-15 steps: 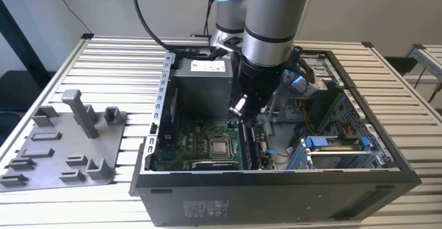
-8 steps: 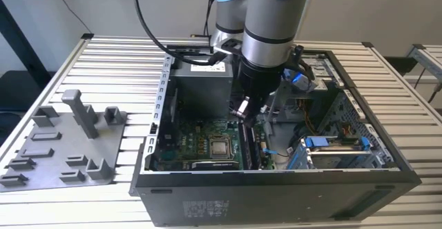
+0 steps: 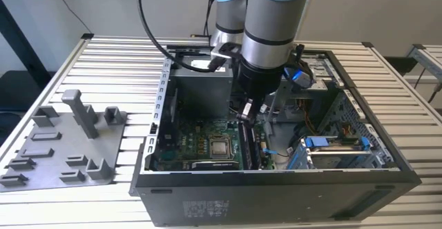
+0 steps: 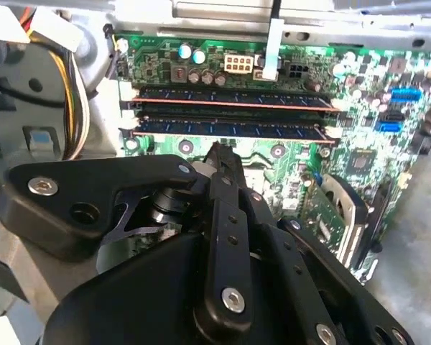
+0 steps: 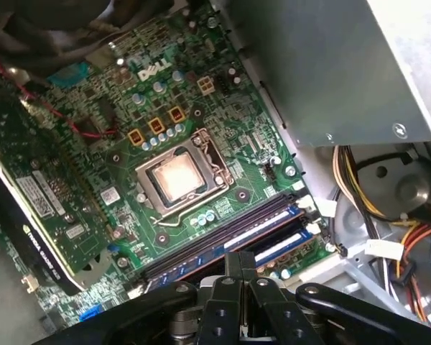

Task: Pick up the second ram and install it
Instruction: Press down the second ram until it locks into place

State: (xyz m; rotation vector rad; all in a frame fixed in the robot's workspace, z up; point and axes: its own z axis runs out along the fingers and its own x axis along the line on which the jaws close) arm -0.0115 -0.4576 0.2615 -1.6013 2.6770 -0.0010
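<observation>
My gripper [image 3: 245,116] hangs low inside the open computer case [image 3: 276,187], over the motherboard's memory slots [image 3: 250,148]. In the second wrist view two long bluish-green cards stand on edge in neighbouring slots. The second ram [image 4: 230,131] is the one closer to my gripper [image 4: 219,152], and the other stick [image 4: 230,96] lies just beyond it. My fingers are shut together with nothing between them, their tips a little above the memory sticks. In the first wrist view the gripper [image 5: 238,260] hovers above the same slots [image 5: 230,237].
A processor socket [image 5: 176,176] and a graphics card [image 5: 36,208] lie beside the slots. The grey power supply box [image 3: 200,91] and its cable bundle [image 5: 388,230] crowd one side. Blue drive latches [image 3: 335,142] sit at the exterior view's right. A grey fixture tray [image 3: 62,146] rests outside the case.
</observation>
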